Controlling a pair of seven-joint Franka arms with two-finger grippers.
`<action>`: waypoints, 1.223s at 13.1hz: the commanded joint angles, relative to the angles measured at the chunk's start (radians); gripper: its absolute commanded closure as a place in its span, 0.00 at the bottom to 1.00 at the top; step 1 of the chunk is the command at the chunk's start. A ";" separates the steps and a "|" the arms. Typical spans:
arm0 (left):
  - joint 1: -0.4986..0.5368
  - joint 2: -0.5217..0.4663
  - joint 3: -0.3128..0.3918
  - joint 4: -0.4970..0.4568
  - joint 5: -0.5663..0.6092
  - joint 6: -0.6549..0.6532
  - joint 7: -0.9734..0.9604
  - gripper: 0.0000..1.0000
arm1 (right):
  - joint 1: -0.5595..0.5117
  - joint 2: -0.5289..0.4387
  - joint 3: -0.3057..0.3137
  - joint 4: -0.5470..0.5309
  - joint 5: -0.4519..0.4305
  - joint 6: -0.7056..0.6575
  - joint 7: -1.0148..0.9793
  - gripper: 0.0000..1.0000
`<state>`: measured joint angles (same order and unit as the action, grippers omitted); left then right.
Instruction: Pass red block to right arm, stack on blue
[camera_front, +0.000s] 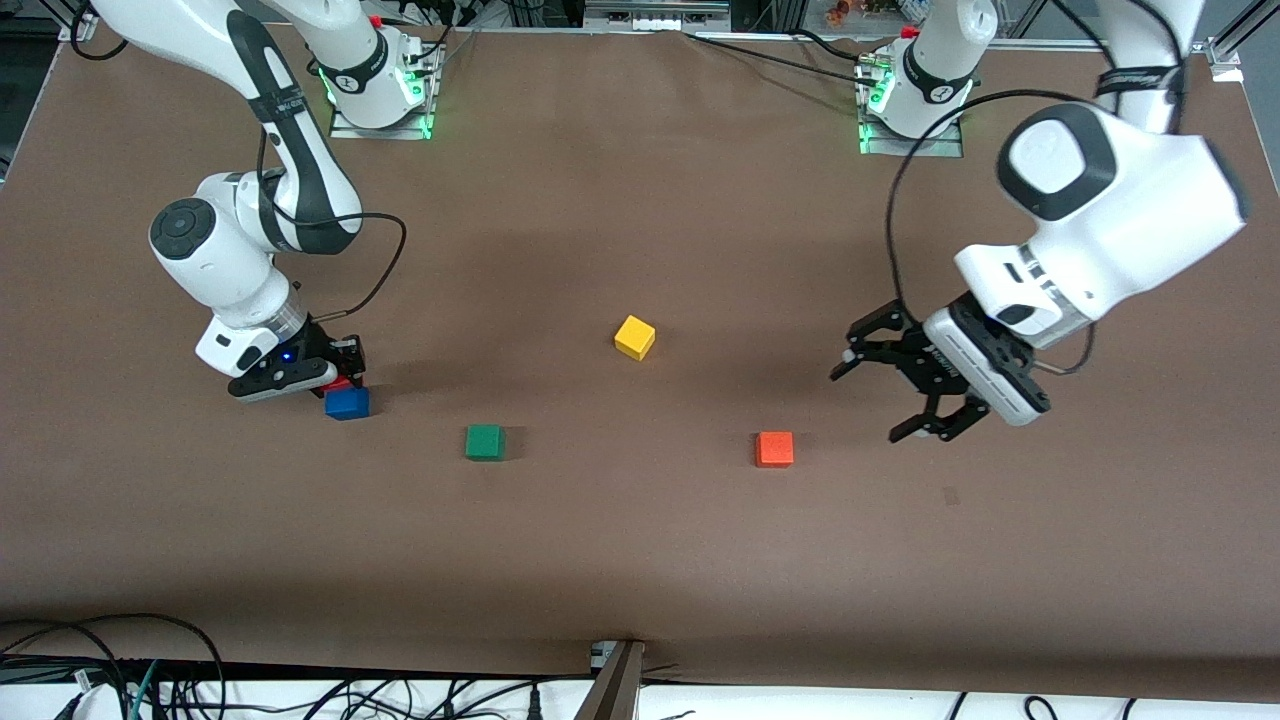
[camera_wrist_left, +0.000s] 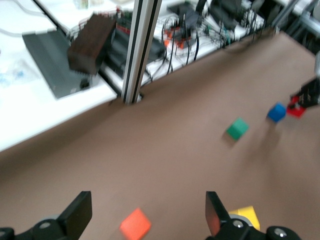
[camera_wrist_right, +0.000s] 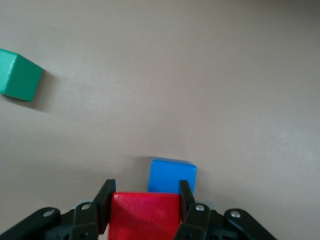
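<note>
On the brown desk (camera_front: 640, 540), toward the right arm's end, the right arm (camera_front: 290, 170) bends down low. Its gripper (camera_front: 345, 375) is just above the blue block (camera_front: 347, 402), and its fingers (camera_wrist_right: 186, 200) are closed tight on the red block (camera_wrist_right: 145, 216). The red block is a small, plain, bright red cube. It sits between the two black fingers and is held up off the desk, close to the blue block but not resting flat on top of it. The blue block is the same size and sits on the desk.

The left arm (camera_front: 1110, 210) is drawing back over its own end of the desk. Its gripper (camera_front: 905, 385) hangs in the air with its fingers (camera_wrist_left: 216, 214) spread wide and nothing in them.

Three more small cubes lie on the desk, well apart. The yellow cube (camera_front: 634, 337) is near the middle. The green cube (camera_front: 484, 441) and the orange cube (camera_front: 774, 449) are nearer to the front camera.
</note>
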<state>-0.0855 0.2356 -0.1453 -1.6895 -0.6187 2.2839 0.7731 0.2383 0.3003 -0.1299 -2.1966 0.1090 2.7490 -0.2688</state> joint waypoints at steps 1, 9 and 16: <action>0.079 -0.009 -0.004 0.130 0.194 -0.247 -0.080 0.00 | 0.002 0.008 -0.020 -0.023 -0.015 0.069 -0.026 1.00; 0.116 -0.021 0.003 0.291 0.529 -0.693 -0.358 0.00 | 0.004 0.063 -0.030 -0.023 -0.015 0.152 -0.026 1.00; 0.188 -0.010 0.015 0.312 0.629 -0.762 -0.477 0.00 | 0.004 0.057 -0.027 -0.025 -0.015 0.153 -0.007 1.00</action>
<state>0.0698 0.2139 -0.1251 -1.4196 -0.0129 1.5443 0.2998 0.2389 0.3681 -0.1547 -2.2084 0.1088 2.8870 -0.2867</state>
